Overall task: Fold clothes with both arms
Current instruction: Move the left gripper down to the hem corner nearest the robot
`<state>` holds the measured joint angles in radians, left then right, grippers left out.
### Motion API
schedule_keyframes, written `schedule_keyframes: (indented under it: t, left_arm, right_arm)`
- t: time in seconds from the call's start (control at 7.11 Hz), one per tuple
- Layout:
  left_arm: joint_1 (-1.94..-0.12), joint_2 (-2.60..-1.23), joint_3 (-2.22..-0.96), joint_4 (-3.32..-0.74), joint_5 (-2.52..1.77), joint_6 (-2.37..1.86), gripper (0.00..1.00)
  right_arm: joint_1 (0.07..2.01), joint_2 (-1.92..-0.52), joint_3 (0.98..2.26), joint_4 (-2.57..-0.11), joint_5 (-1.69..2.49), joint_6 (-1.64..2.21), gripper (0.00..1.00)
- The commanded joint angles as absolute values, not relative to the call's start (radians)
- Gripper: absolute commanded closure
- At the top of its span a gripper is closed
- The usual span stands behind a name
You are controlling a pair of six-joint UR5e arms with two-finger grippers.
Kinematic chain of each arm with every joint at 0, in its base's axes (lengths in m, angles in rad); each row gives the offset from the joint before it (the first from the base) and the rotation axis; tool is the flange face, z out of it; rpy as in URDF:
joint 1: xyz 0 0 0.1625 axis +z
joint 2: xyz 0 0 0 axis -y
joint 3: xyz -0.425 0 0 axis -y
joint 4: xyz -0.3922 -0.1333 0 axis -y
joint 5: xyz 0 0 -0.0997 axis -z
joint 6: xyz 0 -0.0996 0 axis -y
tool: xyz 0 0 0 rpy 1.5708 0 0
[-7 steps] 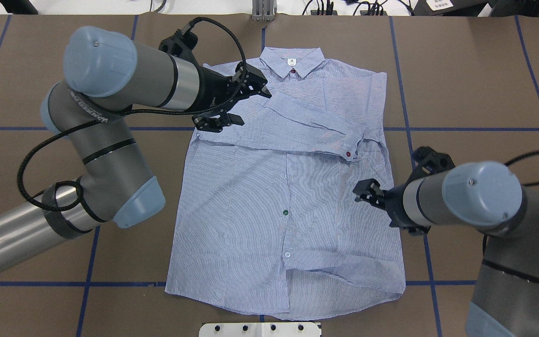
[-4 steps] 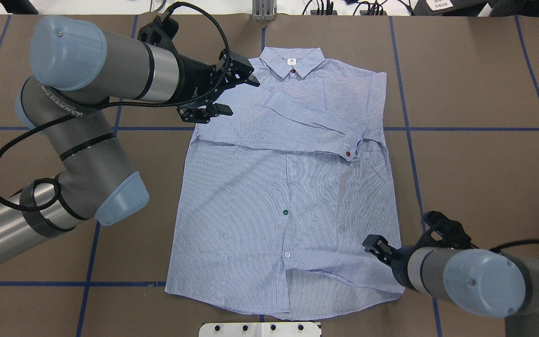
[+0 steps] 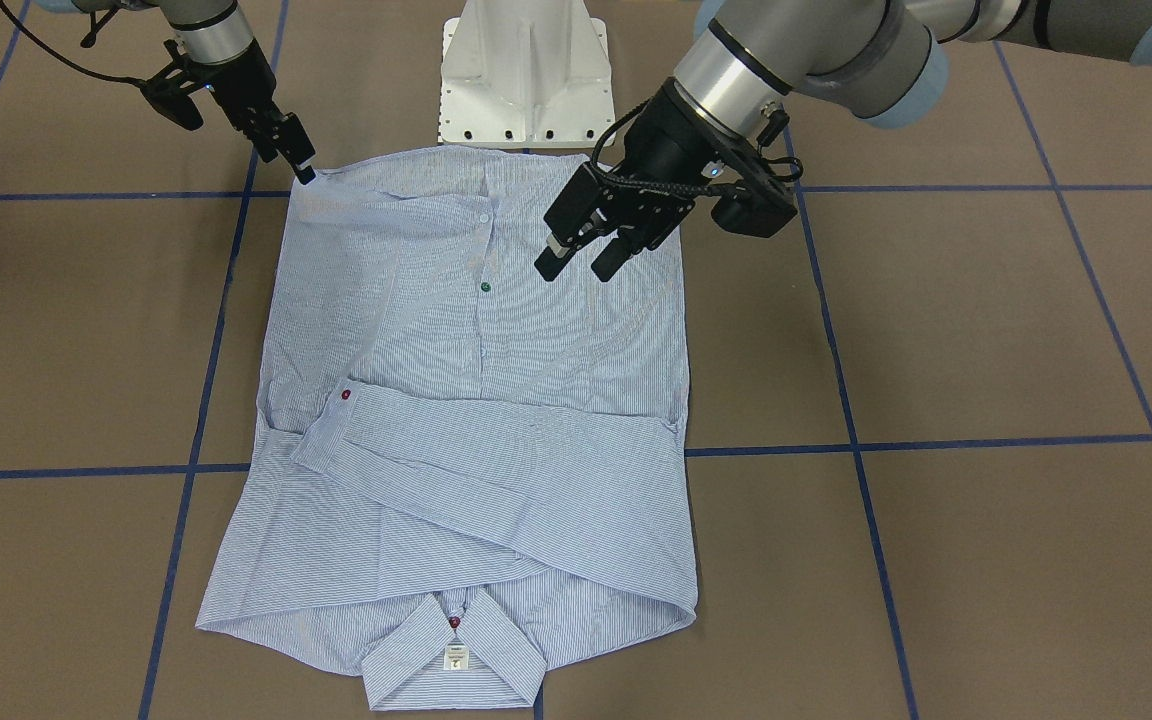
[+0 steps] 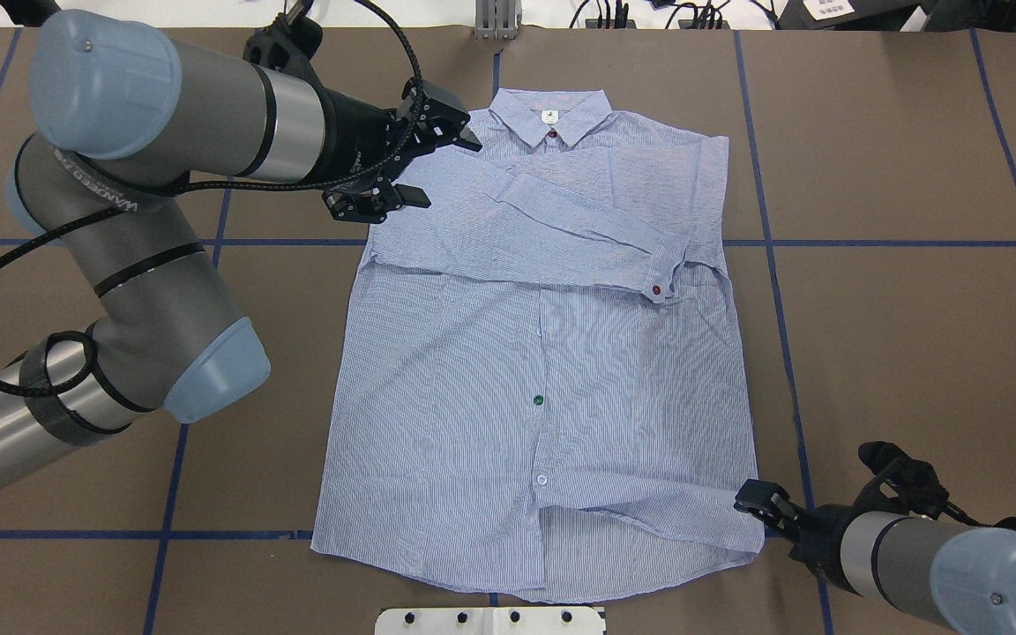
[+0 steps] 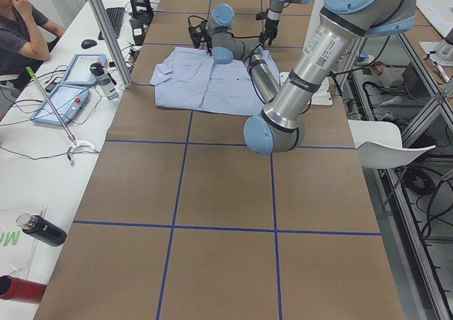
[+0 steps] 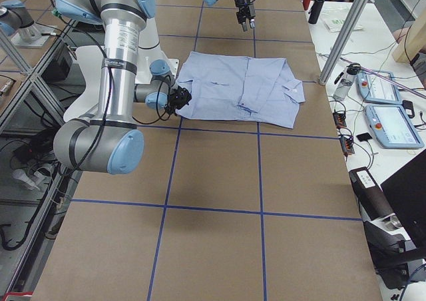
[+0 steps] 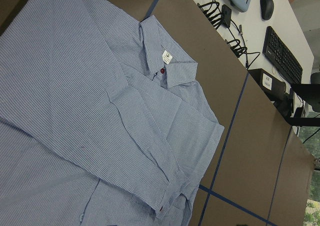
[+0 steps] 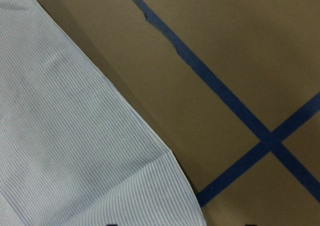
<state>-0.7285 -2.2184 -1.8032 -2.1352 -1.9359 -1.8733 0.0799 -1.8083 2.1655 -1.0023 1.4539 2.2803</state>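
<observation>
Your shirt (image 4: 508, 370) lies flat and face up in the middle of the brown table (image 4: 914, 370). In the overhead view its collar (image 4: 550, 113) is at 12 o'clock and its hem at 6. One sleeve is folded across the chest, and its cuff (image 4: 662, 278), with a red button, ends near 2 o'clock. A band of cloth also crosses the hem toward 5 o'clock; I cannot tell what part it is. The front is buttoned and mostly smooth, with light creases.

I judge that the sleeves are in and the body fold comes next. The right gripper (image 4: 753, 503) sits low at the hem corner (image 8: 165, 186), at 5 o'clock. Its wrist view shows that corner close below, with the fingertips barely in frame, apart and clamping nothing. The left gripper (image 4: 444, 172) hangs high over the shirt's 10 to 11 o'clock side, jaws wide apart, empty and clear of the cloth.

Next, you would close the right gripper on that corner, catching every layer. Bring the left to a matching hold, likely the 7 o'clock corner, so both lift together and the thin cloth does not sag.
</observation>
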Motion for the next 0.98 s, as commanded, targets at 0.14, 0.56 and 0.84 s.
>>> schedule_keyframes:
  t: [0.14,0.56,0.84]
  left_arm:
    - [-0.729,-2.217,-1.807,-2.118,-1.936,-1.864,0.17]
    - [-0.729,-2.217,-1.805,-2.117,-1.936,-1.859,0.17]
    - [-0.727,-2.214,-1.810,-2.117,-1.936,-1.861,0.17]
  right_arm:
    - [0.058,-1.766,2.112,-0.992,1.442,2.335,0.24]
    - [0.064,-1.776,2.120,-0.991,1.450,2.323,1.00]
    - [0.069,-1.798,2.170,-0.985,1.489,2.315,1.00]
